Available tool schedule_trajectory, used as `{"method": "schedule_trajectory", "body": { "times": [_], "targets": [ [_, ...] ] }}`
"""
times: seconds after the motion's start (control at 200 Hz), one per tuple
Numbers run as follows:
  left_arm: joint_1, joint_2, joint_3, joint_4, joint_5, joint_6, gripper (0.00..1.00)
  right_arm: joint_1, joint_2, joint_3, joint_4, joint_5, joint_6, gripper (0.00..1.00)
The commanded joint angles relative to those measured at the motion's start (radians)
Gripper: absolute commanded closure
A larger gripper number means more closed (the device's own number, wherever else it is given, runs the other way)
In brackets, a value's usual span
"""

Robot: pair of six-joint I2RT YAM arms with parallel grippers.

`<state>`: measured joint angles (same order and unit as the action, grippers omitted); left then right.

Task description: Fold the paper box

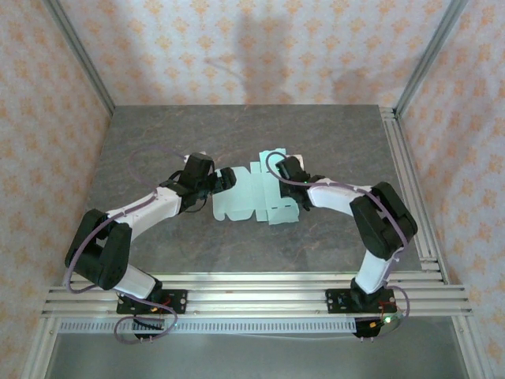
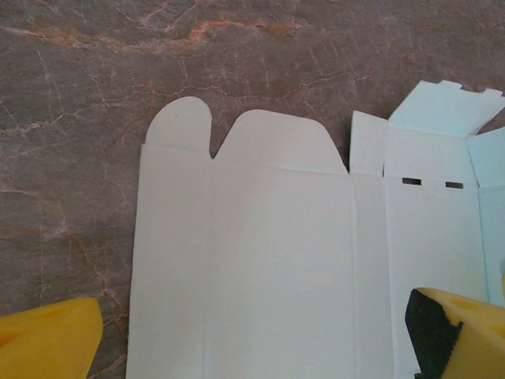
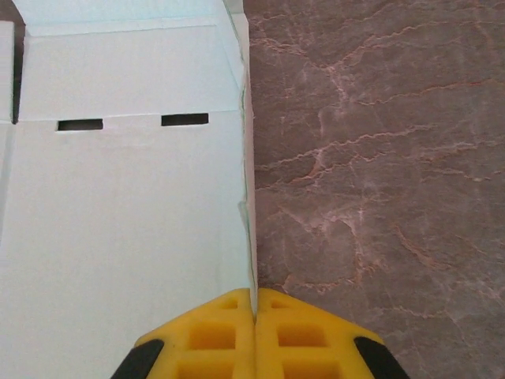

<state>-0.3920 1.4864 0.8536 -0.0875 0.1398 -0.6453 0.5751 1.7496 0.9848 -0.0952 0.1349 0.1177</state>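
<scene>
paper box [image 1: 237, 204]: pale mint-green, plain
table [image 1: 158, 142]: dark grey-brown, marbled with pinkish veins
walls [image 1: 260, 47]: cream-pink, orange floral repeat
right gripper fingers [image 3: 213, 339]: yellow, black trim
arms [image 1: 146, 209]: white, black joints
rails [image 1: 252, 288]: silver

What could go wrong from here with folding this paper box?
The right gripper looks shut on just the thin edge of the pale mint-green card cutout, so pulling could tear it or slip off. The left gripper stands open astride the cutout without gripping it, so the sheet may slide.
</scene>
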Motion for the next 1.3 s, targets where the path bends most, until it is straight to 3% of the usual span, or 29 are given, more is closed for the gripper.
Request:
{"method": "schedule_trajectory", "body": {
  "times": [0.0, 0.065, 0.15, 0.355, 0.501, 0.576, 0.741, 0.856, 0.986, 1.181, 1.291],
  "targets": [
    [0.007, -0.01, -0.014, -0.009, -0.028, 0.01, 0.0, 0.004, -0.043, -0.017, 0.057, -0.071, -0.042, 0.83],
    [0.007, -0.006, -0.014, -0.006, -0.023, 0.007, 0.0, -0.002, -0.068, -0.043, 0.087, -0.076, -0.031, 0.6],
    [0.007, -0.006, -0.016, -0.006, -0.024, 0.008, 0.0, -0.034, -0.11, -0.095, 0.141, -0.137, 0.01, 0.51],
    [0.007, 0.0, -0.014, -0.003, -0.017, 0.01, 0.0, -0.159, -0.16, -0.212, 0.248, -0.327, 0.137, 0.48],
    [0.007, 0.014, -0.011, 0.005, -0.008, 0.009, 0.0, -0.177, -0.142, -0.238, 0.29, -0.427, 0.128, 0.47],
    [0.007, 0.018, -0.008, 0.009, -0.002, 0.006, 0.0, -0.177, -0.119, -0.233, 0.294, -0.446, 0.122, 0.52],
    [0.007, 0.018, -0.01, 0.003, 0.001, 0.009, 0.0, -0.178, -0.098, -0.224, 0.291, -0.432, 0.105, 0.84],
    [0.007, 0.018, -0.011, 0.002, 0.002, 0.009, 0.0, -0.169, -0.094, -0.197, 0.228, -0.362, 0.074, 0.94],
    [0.007, 0.023, -0.012, 0.012, 0.002, 0.004, 0.0, -0.12, -0.086, -0.152, 0.131, -0.21, 0.0, 0.98],
    [0.007, 0.029, -0.008, 0.016, 0.005, 0.001, 0.0, 0.042, -0.028, -0.057, 0.015, 0.188, -0.127, 1.0],
    [0.007, 0.026, -0.008, 0.014, 0.001, 0.003, 0.0, 0.109, 0.025, 0.0, -0.024, 0.333, -0.146, 1.0]
  ]
}}
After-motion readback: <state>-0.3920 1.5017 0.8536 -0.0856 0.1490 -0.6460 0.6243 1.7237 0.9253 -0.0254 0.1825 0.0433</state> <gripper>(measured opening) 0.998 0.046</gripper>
